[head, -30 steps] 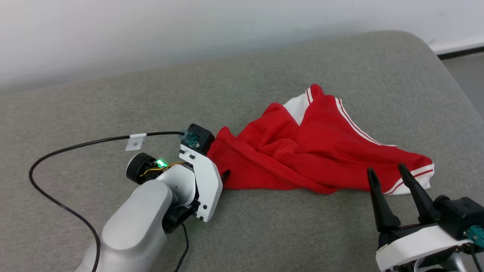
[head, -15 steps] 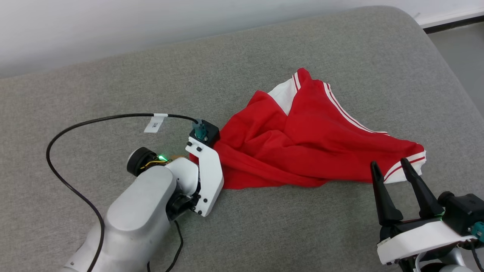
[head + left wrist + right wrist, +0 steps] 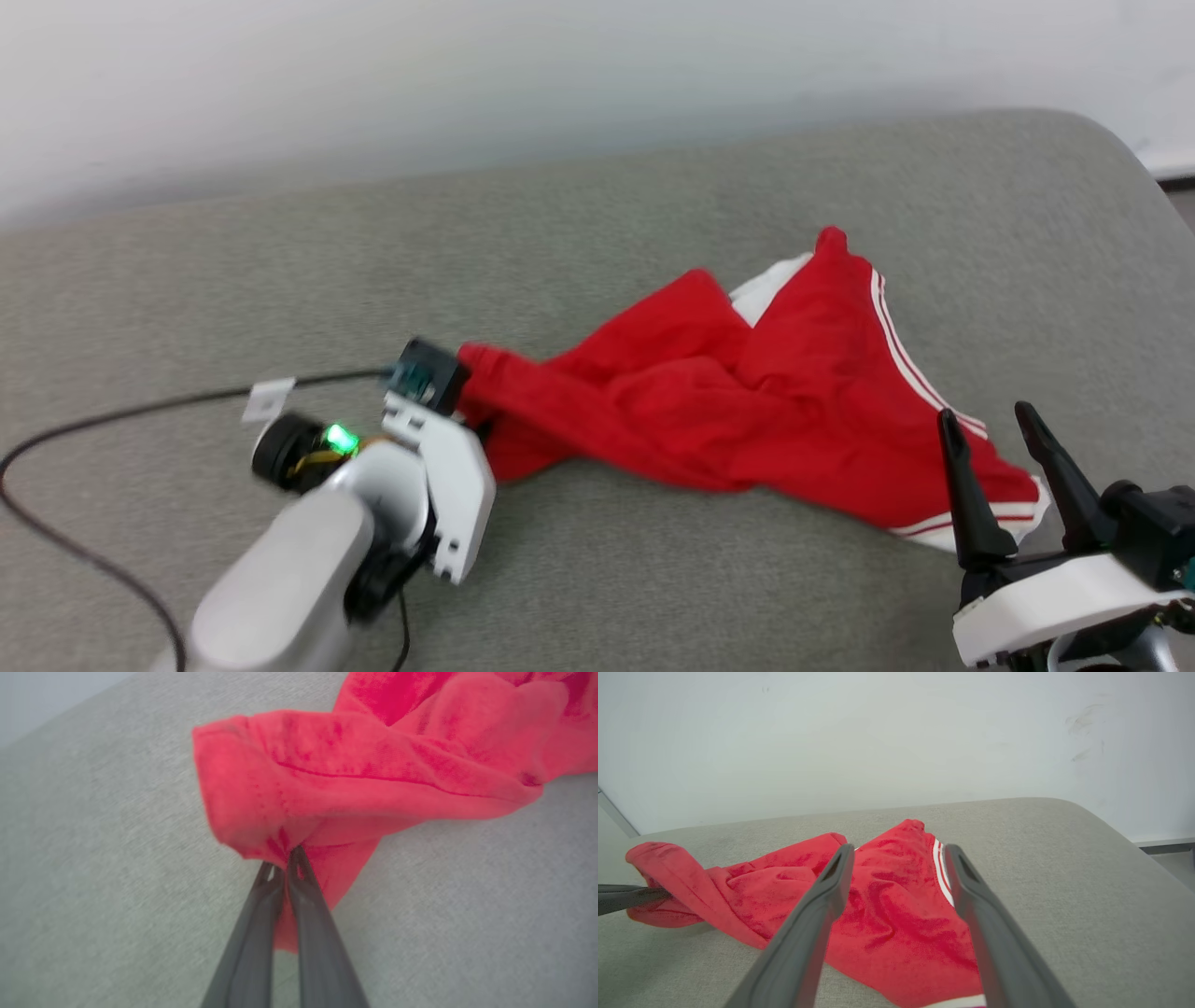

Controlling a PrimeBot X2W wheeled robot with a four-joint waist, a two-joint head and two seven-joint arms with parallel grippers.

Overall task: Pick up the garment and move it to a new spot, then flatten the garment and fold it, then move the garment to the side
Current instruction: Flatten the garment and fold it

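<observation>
1. The garment (image 3: 747,411) lies crumpled on the grey cushion (image 3: 597,224), right of centre in the head view. It is red, with a white patch near the top and white stripes along its right edge.
2. The left gripper (image 3: 286,861) is closed on the garment's left end. In the left wrist view its two fingers meet at the tips with a pinch of red cloth between them, and creases spread from that spot.
3. In the right wrist view the pinched end sits a little above the cushion, with a shadow under it. A loose flap hangs beside the fingers.
4. The rest of the garment rests on the cushion and stretches to the right, towards the right gripper (image 3: 986,415).
5. The right gripper is open and holds nothing, its fingers well apart. They point over the garment's striped right corner; whether they touch the cloth I cannot tell.
6. A black cable (image 3: 140,411) with a white tag (image 3: 269,399) runs from the left wrist across the cushion to the left. A green light (image 3: 341,437) glows on that wrist.
7. A pale wall (image 3: 467,75) rises behind the cushion.
</observation>
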